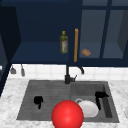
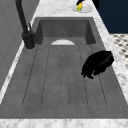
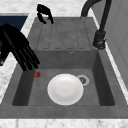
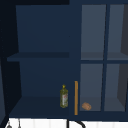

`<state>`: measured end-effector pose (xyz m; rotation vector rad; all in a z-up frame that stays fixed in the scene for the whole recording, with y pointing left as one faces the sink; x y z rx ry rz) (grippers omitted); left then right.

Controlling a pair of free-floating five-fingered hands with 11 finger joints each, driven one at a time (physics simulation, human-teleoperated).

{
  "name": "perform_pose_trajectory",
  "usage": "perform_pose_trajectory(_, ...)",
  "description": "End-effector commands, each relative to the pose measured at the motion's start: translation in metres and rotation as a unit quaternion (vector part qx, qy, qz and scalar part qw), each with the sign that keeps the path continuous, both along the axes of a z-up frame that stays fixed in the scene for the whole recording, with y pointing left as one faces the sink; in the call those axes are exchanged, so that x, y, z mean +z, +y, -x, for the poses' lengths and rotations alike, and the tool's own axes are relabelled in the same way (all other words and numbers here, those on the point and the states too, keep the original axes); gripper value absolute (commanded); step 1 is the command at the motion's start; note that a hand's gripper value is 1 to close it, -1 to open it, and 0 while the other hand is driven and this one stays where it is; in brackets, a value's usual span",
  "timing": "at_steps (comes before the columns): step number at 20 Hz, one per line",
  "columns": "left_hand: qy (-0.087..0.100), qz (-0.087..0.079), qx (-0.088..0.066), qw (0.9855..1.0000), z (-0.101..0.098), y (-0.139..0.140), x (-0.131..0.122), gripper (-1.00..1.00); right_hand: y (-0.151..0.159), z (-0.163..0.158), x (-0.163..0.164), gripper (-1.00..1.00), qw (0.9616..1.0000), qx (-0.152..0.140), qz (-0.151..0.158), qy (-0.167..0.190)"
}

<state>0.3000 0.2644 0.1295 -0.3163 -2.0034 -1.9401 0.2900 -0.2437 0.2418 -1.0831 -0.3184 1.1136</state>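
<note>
Right side view: right hand [image 3: 18, 47], fingers straight, hangs above basin beside white plate [image 3: 65, 89]; descending carelessly could knock it against basin wall [image 3: 97, 75].

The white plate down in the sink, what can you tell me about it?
The white plate is round, plain and smooth, like glazed ceramic, with a shallow rim. It lies flat and face up on the floor of the sink basin, just beside the drain. It looks clean and whole. Nothing holds it: the right hand hangs above the basin, fingers straight and pointing down, apart from the plate.
</note>
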Motion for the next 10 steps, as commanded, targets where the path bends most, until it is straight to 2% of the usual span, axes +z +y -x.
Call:
perform_pose_trajectory(1,0.0,0.0,0.0,1.0,0.0,0.0,0.0,0.0,0.0,0.0,-0.015,-1.0,0.998,0.062,-0.001,-0.008)
perform_pose_trajectory(6,0.0,0.0,0.0,1.0,0.0,0.0,0.0,0.0,0.0,0.0,-0.025,-1.0,0.9933,0.11,-0.033,-0.002)
perform_pose_trajectory(8,0.0,0.0,0.0,1.0,0.0,0.0,0.0,0.0,0.007,-0.004,-0.024,-1.0,0.9923,0.113,-0.051,-0.003)
perform_pose_trajectory(10,0.0,0.0,0.0,1.0,0.0,0.0,0.0,0.0,0.007,-0.001,-0.024,-1.0,0.9929,0.102,-0.06,0.004)
